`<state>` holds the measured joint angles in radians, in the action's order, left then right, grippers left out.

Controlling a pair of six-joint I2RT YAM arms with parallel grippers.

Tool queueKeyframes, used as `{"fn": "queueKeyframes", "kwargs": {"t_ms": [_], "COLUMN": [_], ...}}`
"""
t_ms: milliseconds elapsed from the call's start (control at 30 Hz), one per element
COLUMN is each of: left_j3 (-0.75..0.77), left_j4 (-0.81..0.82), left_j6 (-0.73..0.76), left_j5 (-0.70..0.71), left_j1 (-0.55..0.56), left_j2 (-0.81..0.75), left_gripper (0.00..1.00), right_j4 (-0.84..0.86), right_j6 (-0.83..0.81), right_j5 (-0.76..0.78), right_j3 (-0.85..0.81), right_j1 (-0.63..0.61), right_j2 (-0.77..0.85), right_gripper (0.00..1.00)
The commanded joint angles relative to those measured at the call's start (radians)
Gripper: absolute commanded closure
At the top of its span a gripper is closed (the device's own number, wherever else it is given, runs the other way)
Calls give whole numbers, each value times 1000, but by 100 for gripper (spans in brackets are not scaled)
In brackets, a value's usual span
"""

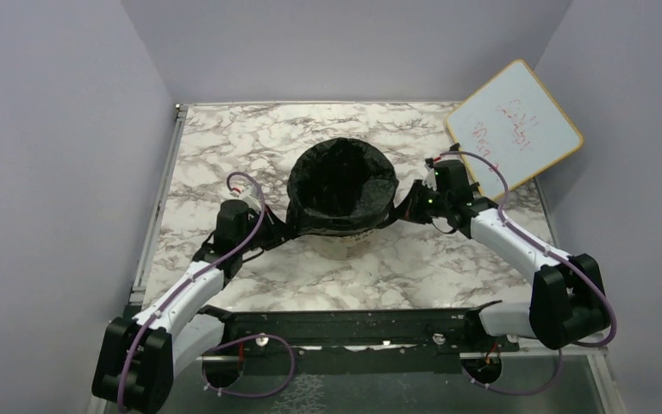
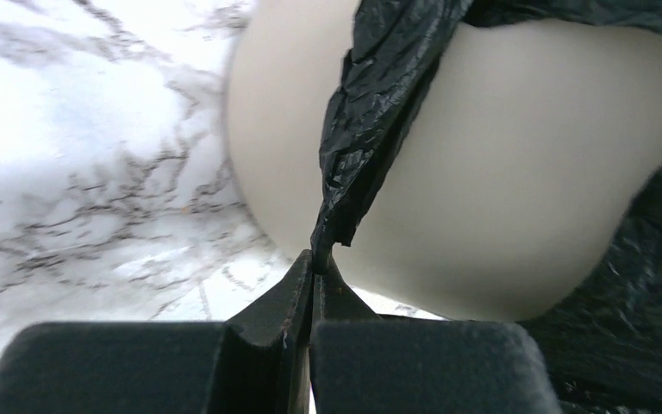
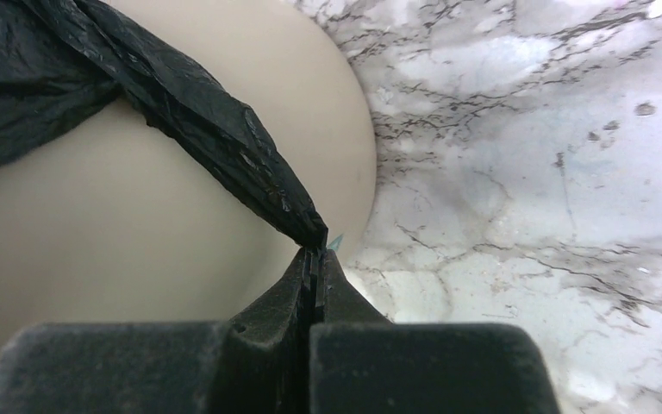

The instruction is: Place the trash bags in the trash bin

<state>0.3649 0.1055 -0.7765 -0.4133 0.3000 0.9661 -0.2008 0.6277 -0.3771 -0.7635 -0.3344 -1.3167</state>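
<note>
A glossy black trash bag [image 1: 342, 185] lines the beige trash bin [image 1: 338, 247] at the table's middle, its edge folded down over the rim. A strip of the bag [image 2: 371, 112] runs down the bin's wall [image 2: 517, 198] into my left gripper [image 2: 317, 259], which is shut on the bag's tip at the bin's left side [image 1: 269, 231]. On the bin's right, another strip of the bag [image 3: 215, 129] stretches across the beige bin wall [image 3: 121, 224] into my right gripper [image 3: 315, 254], also shut on it [image 1: 409, 205].
A white board with a yellow frame [image 1: 514, 129] leans at the back right, just behind the right arm. Marble tabletop [image 1: 224, 138] surrounds the bin, with grey walls on three sides and a metal rail [image 1: 162, 190] along the left edge.
</note>
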Motion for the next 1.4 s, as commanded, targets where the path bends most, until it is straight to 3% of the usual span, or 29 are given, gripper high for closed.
{"fn": "queueKeyframes", "kwargs": {"t_ms": [0, 100, 200, 333, 467, 633, 733, 933, 1067, 1200, 1300, 1367], "left_j3": [69, 109, 151, 220, 250, 238, 235, 315, 365, 337, 332, 332], "left_j4": [-181, -211, -237, -323, -371, -443, -440, -321, -248, -118, -41, -22], "left_j6": [97, 118, 142, 217, 223, 189, 191, 276, 335, 329, 308, 307], "left_j5": [147, 150, 172, 205, 198, 337, 344, 125, -48, -113, -152, -156], "left_j1": [4, 4, 4, 4, 4, 0, -21, -121, -136, -144, -145, -145], "left_j2": [6, -13, -23, -24, -39, -127, -156, 41, 165, 216, 283, 331], "left_gripper": [100, 100, 100, 94, 65, 45, 38, 34, 30, 28, 40, 57], "right_j4": [-127, -205, -273, -364, -369, -310, -214, -132, -102, -115, -138, -139], "right_j6": [-34, -83, -99, -122, -142, -73, -38, -58, -95, -140, -157, -164], "right_j5": [158, 160, 202, 382, 388, 241, 149, 103, -42, -121, -110, -103], "right_j3": [-77, -118, -152, -197, -224, -219, -210, -282, -312, -351, -363, -358], "right_j1": [-6, -6, -6, -5, -3, 6, 6, 21, 56, 57, 57, 57], "right_j2": [6, 16, 60, 140, 195, 169, 104, -81, -191, -263, -287, -293], "right_gripper": [100, 95, 84, 65, 47, 44, 44, 44, 44, 48, 51, 53]}}
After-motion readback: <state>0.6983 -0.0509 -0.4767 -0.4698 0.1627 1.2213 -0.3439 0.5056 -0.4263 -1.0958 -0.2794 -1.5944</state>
